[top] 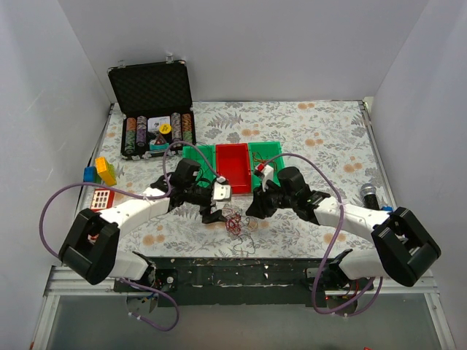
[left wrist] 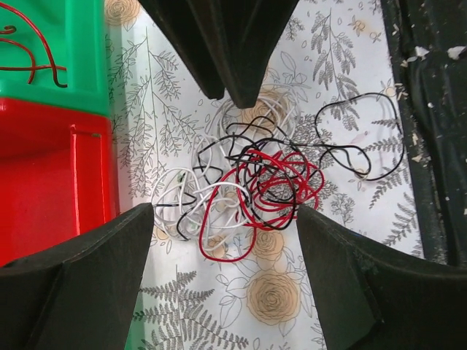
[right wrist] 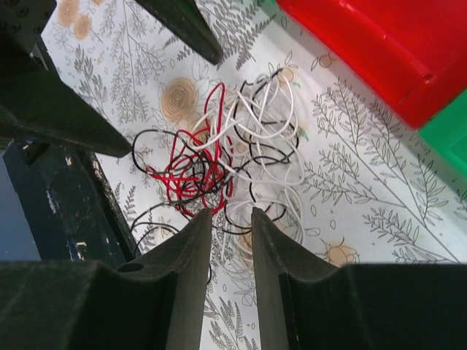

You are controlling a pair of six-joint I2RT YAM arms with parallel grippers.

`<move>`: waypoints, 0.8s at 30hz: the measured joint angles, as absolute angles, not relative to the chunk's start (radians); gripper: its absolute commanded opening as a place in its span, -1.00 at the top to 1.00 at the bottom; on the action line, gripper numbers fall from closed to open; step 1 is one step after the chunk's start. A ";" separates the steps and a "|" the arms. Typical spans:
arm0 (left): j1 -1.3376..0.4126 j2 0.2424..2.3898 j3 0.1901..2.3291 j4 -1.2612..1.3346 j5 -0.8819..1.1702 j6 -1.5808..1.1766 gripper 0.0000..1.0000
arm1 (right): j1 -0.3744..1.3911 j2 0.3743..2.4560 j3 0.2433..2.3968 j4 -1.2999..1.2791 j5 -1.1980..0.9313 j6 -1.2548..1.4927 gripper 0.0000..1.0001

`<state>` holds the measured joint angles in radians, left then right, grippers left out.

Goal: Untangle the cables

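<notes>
The cables (top: 235, 221) are a small tangle of thin red, white and black wires on the floral cloth, near the table's front edge. They also show in the left wrist view (left wrist: 255, 179) and the right wrist view (right wrist: 211, 157). My left gripper (top: 217, 216) is wide open just left of the tangle, and the wires lie ahead of its tips (left wrist: 225, 219). My right gripper (top: 252, 210) is just right of the tangle. Its jaws stand a narrow gap apart over the white and black loops (right wrist: 230, 215) and hold nothing. A red wire (left wrist: 29, 51) lies in a green tray.
A green tray (top: 198, 157), a red tray (top: 235, 166) and a second green tray (top: 268, 152) stand behind the grippers. An open poker chip case (top: 153, 109) is at the back left. Toy blocks (top: 102, 171) lie on the left, a microphone-like object (top: 368, 195) on the right.
</notes>
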<state>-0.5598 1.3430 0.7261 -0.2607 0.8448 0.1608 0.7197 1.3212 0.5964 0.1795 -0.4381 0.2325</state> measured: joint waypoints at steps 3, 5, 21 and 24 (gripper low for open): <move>-0.572 1.365 0.726 -0.242 0.836 0.200 -0.31 | 0.721 1.322 0.580 0.179 -0.431 0.231 0.28; -0.592 1.370 0.726 -0.233 0.833 0.224 -0.08 | 0.722 1.330 0.577 0.179 -0.428 0.232 0.28; -0.655 1.365 0.693 -0.220 0.789 0.311 1.00 | 0.722 1.329 0.582 0.175 -0.414 0.228 0.24; -0.655 1.344 0.703 -0.202 0.758 0.236 1.00 | 0.722 1.301 0.593 0.157 -0.409 0.217 -0.02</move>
